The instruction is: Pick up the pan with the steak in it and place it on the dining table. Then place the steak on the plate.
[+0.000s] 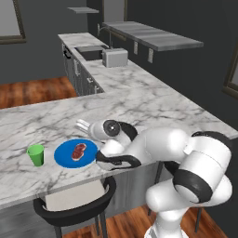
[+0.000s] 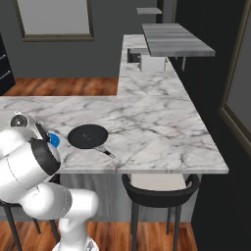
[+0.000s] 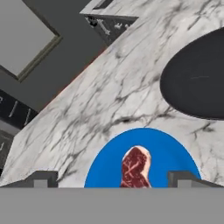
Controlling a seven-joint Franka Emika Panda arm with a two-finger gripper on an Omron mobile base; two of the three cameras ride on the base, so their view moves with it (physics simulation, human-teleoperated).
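Note:
The steak (image 1: pixel 78 151) (image 3: pixel 135 168), red with pale marbling, lies on the blue plate (image 1: pixel 62 158) (image 3: pixel 168 151) near the front edge of the marble dining table (image 1: pixel 148 100) (image 2: pixel 147 120). My gripper (image 1: pixel 82 124) (image 3: pixel 113 178) hangs well above the plate, open, with nothing in it. Its fingertips (image 3: pixel 41 178) are well above the steak, clear of it. The black pan (image 2: pixel 88 136) (image 3: pixel 197 78) sits bare on the table right beside the plate, its handle pointing at the table's front edge. My arm hides most of the plate (image 2: pixel 54 141) in the right base view.
A small green cup (image 1: pixel 36 155) stands left of the plate. Black chairs (image 1: pixel 74 204) (image 2: pixel 159 184) are tucked under the table's front edge. A kitchen counter with a sink and a toaster (image 1: pixel 114 57) runs off at the back.

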